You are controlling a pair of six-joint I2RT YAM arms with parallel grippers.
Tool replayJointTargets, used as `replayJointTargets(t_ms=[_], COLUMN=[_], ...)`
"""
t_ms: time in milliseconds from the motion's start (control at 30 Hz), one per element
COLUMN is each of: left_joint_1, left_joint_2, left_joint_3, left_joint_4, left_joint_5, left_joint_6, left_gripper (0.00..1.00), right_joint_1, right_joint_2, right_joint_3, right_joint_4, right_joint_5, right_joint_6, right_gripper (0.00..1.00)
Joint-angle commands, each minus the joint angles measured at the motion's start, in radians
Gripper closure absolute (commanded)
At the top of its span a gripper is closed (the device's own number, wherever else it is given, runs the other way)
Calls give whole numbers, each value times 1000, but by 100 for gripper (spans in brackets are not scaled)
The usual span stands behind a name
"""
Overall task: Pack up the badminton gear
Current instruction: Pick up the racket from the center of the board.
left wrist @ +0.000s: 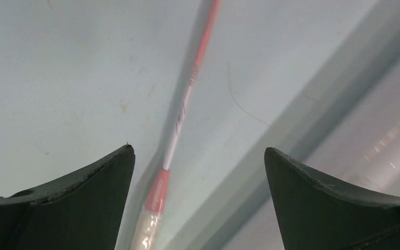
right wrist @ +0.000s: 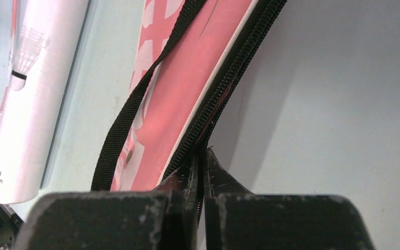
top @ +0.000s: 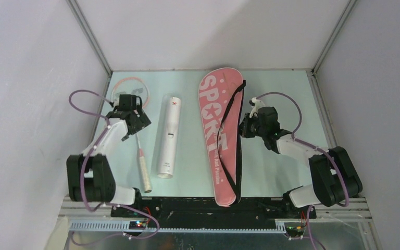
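Only the top view took in the whole desk (top: 286,172). There, a pink-framed racket (top: 138,140) lay at the left with its head toward the far wall and its white handle toward the arms. The long white tube (top: 168,136) lay just beside it on nearly the same near-far line. The pink "SPORT" racket bag (top: 216,112) lay right of the tube, its broad end far and its narrow end at the near edge. The left wrist view gave what the top view hid under the arm. The left jaws were spread wide, their dark fingers (left wrist: 99,187) on either side of the racket's thin shaft (left wrist: 185,104) and touching nothing. The shaft ran on a slant up that picture and lay on the desk well below them. The right wrist view showed the right jaws pressed together, pinching the bag's black zipper edge (right wrist: 224,83) where it ran into their tips. The black strap (right wrist: 135,104) crossed the pink face beside it, and the tube (right wrist: 36,94) lay off to the left. From above, that grip was on the bag's right edge, about halfway along its length.
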Motion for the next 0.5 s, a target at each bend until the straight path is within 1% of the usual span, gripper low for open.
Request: replayJointTargets(t_ms=[0,100,167,233,267,300,333,367,433,467], left_joint_1=[77,108,121,133,138,152,168,173,180,180], left_joint_2=[135,218,282,323,338,369,382,400,409,411], left_joint_3=[14,47,63,74,75,82,89,92,104,113], left_joint_4=[98,84,85,98,108,110,111,111,101,92], left_joint_5=[27,27,30,52,85,136,153,187,200,204], left_joint_6=[3,13,26,47,57,75,80,100,127,141], left_gripper=[0,0,3,11,14,22,27,35,38,39], right_joint_1=[9,35,57,76,88,93,106,121,141,148], right_joint_2=[-14,-52,-78,-103,-118,-125,-135,-141,-162,-168], right_joint_3=[30,56,78,101,114,121,136,143,166,178], right_joint_4=[48,4,-27,-52,-62,-67,-76,-87,-110,-116], right_joint_5=[-78,-69,-54,-45,-45,-51,-53,-53,-44,-43], right_joint_6=[-8,-37,-58,-73,-79,-83,-93,-104,-116,-121], right_gripper=[100,100,100,100,100,100,100,100,100,100])
